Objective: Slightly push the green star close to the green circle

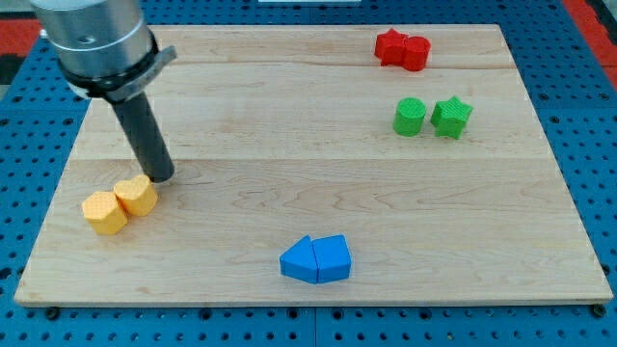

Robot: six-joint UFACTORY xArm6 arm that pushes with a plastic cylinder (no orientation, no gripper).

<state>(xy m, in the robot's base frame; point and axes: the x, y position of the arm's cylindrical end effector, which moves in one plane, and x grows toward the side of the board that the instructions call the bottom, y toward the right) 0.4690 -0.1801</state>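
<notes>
My tip rests at the view's left, touching a yellow block, no pincer in sight; far across the worktop the green star sits just beside the green circle

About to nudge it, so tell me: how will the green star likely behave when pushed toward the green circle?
The green star sits flat and squat on the smooth wooden board, so it should slide, not tip or roll. Its points may make it rotate under an off-centre push. The green circle is very near, so a short push suffices. My tip is far off, beside the yellow blocks.
</notes>
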